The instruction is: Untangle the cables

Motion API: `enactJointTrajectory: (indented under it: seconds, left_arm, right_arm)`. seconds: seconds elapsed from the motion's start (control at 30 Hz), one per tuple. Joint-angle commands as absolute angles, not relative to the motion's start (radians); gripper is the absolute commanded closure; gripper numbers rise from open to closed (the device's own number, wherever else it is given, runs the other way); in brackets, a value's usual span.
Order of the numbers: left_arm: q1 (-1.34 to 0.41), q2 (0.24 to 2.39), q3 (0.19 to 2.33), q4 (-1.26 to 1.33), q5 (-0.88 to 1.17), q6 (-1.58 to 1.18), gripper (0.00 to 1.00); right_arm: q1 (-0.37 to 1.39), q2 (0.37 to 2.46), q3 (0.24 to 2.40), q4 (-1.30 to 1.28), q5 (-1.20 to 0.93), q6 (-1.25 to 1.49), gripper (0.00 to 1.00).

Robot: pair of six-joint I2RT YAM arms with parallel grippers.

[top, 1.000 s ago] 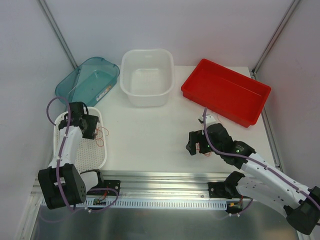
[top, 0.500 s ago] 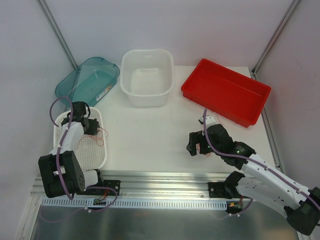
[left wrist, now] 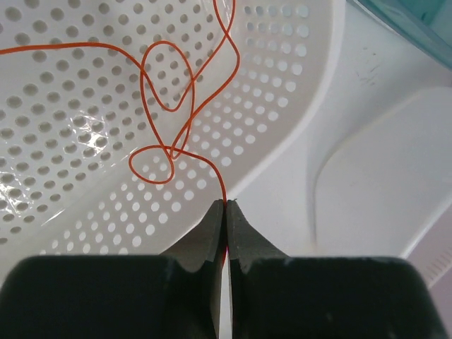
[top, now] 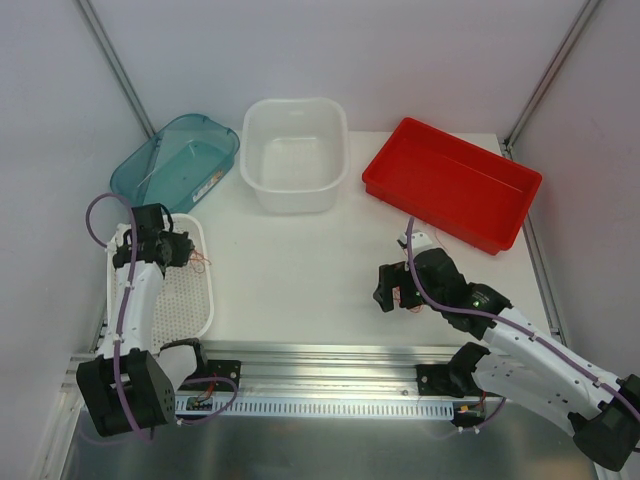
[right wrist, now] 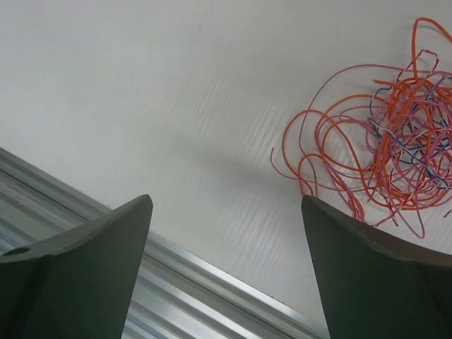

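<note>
Step in hand, as I judge it: laying one freed strand in the perforated tray. My left claw is pressed together, pinching a red-orange cable by its end. Best to lower it until the curls rest inside the rim, then part the tips. My right claw, spread and holding nothing, hangs above the desk near the tangle, which is hair-thin, orange and pink with some blue, and loosely knotted.

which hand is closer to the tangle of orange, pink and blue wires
Right. The right hand hangs open just beside the tangle of orange, pink and blue wires; the left hand is across the table, over the white perforated tray, pinching one orange wire.
</note>
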State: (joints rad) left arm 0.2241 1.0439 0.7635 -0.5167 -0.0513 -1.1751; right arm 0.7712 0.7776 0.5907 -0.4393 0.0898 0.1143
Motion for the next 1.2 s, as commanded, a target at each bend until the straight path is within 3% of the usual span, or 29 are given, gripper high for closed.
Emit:
enactJointTrajectory:
  seconds: [0.0,0.37,0.73,0.87,0.97,1.0,1.03,1.1,1.17]
  left_arm:
    - [0.232,1.017,0.836,-0.584,-0.026,-1.115,1.0]
    - [0.242,0.973,1.032,-0.736,-0.139,-0.792,1.0]
    - [0.262,1.133,0.911,-0.716,-0.414,-0.601,0.94]
    - [0.264,1.147,0.91,-0.712,-0.377,-0.583,0.82]
    - [0.264,1.117,0.93,-0.709,-0.377,-0.548,0.56]
    - [0.264,1.099,0.937,-0.709,-0.374,-0.534,0.29]
    - [0.264,1.086,0.942,-0.71,-0.37,-0.52,0.21]
    - [0.264,1.042,0.951,-0.707,-0.324,-0.488,0.08]
    - [0.261,1.011,0.948,-0.704,-0.273,-0.46,0.04]
  right_arm:
    - [0.776,0.769,0.607,-0.442,0.1,0.11,0.08]
    - [0.776,0.759,0.612,-0.474,0.121,0.123,0.08]
    - [0.776,0.798,0.663,-0.532,0.187,0.143,0.08]
    - [0.778,0.811,0.68,-0.567,0.25,0.141,0.08]
    - [0.775,0.83,0.698,-0.607,0.336,0.175,0.08]
    - [0.773,0.842,0.701,-0.62,0.359,0.186,0.08]
    - [0.772,0.848,0.704,-0.636,0.401,0.196,0.08]
    - [0.752,0.868,0.707,-0.649,0.454,0.244,0.08]
    - [0.724,0.883,0.712,-0.676,0.479,0.306,0.08]
